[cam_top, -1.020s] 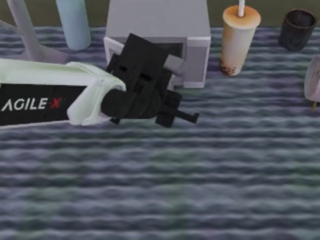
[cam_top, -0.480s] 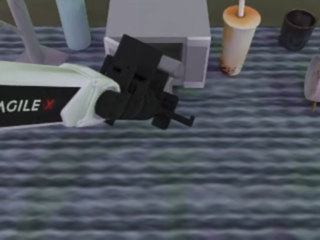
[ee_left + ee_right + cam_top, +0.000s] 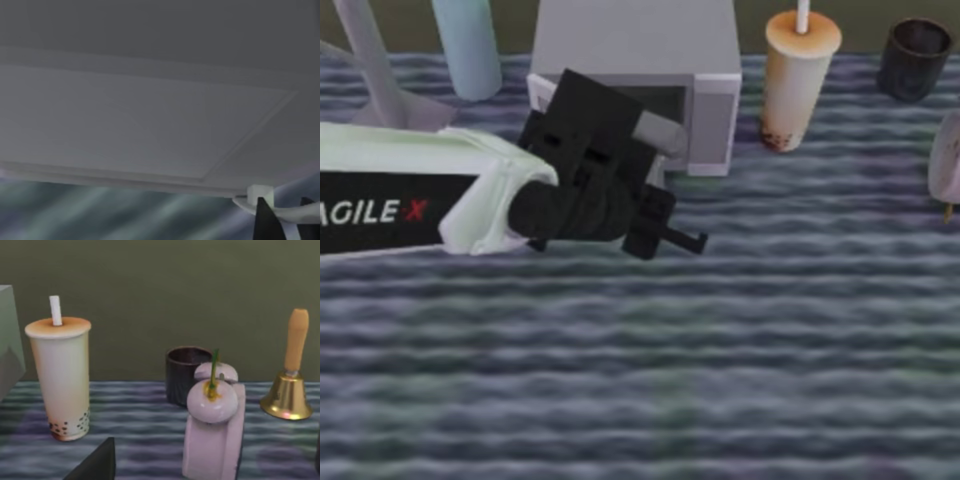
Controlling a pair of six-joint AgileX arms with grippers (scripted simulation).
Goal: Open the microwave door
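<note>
The table (image 3: pixel 720 350) is stretching across the whole room under a wavy blue-grey cloth. The left arm (image 3: pixel 410 200) is reaching in from the table's left, its white sleeve lying low over the cloth and its black wrist sitting right in front of the microwave (image 3: pixel 635 40). The microwave is standing at the far edge of the table, a little left of centre, with its control strip on the right. The door (image 3: pixel 660 130) is hanging slightly ajar, its free edge angling out from the front towards the arm; from the wrist camera the panel is filling nearly the whole picture.

The left gripper (image 3: pixel 285 221) is sitting at the door's edge, its two dark fingers closing on the pale handle (image 3: pixel 295 212), one on each side and touching it.

The right arm is staying out of the overhead view; whether its gripper is open or closed I cannot tell.

To the right of the microwave a cup (image 3: pixel 800 80) with a straw is standing just beside it, and a dark mug (image 3: pixel 915 58) is standing further right. A blue cylinder (image 3: pixel 468 45) is standing left of the microwave. In the right wrist view, a pale pink object (image 3: pixel 214 430) is standing in front of the mug, with a brass bell (image 3: pixel 287 390) near it.
</note>
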